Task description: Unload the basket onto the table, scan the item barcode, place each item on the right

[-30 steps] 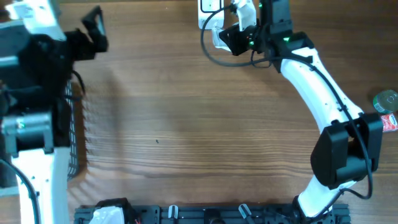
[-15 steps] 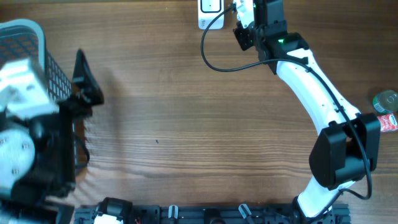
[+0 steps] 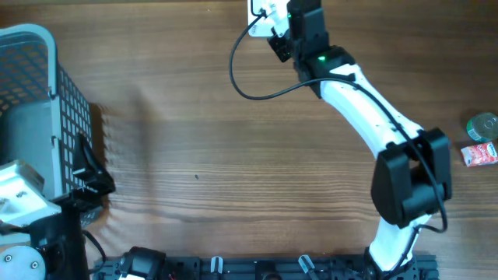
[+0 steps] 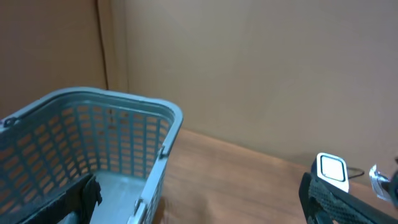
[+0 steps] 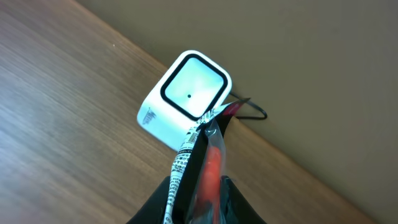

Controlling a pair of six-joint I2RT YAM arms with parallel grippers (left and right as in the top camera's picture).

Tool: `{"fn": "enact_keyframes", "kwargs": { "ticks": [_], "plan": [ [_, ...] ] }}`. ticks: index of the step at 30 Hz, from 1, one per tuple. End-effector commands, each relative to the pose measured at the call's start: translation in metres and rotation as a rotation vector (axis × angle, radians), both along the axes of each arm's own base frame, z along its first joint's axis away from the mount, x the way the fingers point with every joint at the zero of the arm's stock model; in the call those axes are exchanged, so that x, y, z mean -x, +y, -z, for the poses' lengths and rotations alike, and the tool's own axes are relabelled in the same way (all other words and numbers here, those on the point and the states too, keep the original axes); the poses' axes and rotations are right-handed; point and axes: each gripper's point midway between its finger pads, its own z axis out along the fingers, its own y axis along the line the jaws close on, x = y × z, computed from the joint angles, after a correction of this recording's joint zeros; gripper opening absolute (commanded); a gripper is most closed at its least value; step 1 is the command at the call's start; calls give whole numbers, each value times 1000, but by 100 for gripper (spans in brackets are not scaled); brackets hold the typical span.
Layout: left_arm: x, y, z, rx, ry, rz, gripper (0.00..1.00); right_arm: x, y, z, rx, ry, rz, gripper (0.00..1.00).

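1. The packet (image 5: 208, 155), clear plastic with red contents and a strip of black print along one edge, is off the table at its far edge, right of centre. Its free end is just in front of the scanner's window.
2. The right gripper (image 5: 198, 202) pinches the packet between its jaws from above, so the printed edge sticks out past the dark fingers (image 5: 163, 202).
3. The scanner (image 5: 186, 99) is a small white box with a dark-framed, rounded square window. It rests on the table at the far edge and is tilted toward the packet.
4. A black cable (image 3: 241, 78) loops from the scanner area out over the wood and back toward the right arm.
5. The right arm reaches from its base at the near edge diagonally to the far edge.
6. The table (image 3: 233, 155) is brown wood grain.
7. At the far right edge lie a round greenish can (image 3: 483, 125) and, just near of it, a small red packet (image 3: 478, 154), well apart from the scanner.
8. The grey mesh basket (image 3: 54, 78) stands at the left edge.
9. The left gripper (image 4: 199, 196) is at the near left beside the basket, its jaws spread wide with nothing between them.
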Motion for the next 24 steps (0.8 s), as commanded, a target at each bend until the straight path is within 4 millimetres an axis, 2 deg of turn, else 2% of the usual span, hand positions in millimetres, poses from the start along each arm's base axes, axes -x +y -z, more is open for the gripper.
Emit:
{"fn": "enact_keyframes", "kwargs": {
  "ticks": [1, 6, 10, 12, 15, 18, 24],
  "plan": [
    [0, 0, 14, 4, 45, -3, 100, -15, -10, 2, 187, -75, 14, 5],
    [3, -1, 33, -24, 138, 11, 100, -28, -15, -4, 402, -175, 14, 5],
    [-4, -36, 37, -84, 169, 231, 100, -33, -11, -1, 481, -212, -15, 5],
    [-5, -40, 34, -77, 151, 253, 100, -34, -8, 3, 494, -213, -32, 5],
    [-5, -33, 31, -82, 144, 213, 100, -38, -3, 17, 497, -211, -42, 5],
    [-1, -17, 31, -97, 151, 121, 100, -42, 1, 35, 522, -206, -49, 5],
    [19, -6, 22, -51, 72, 76, 100, -46, 14, 41, 529, -244, -68, 5]
  ]
}}
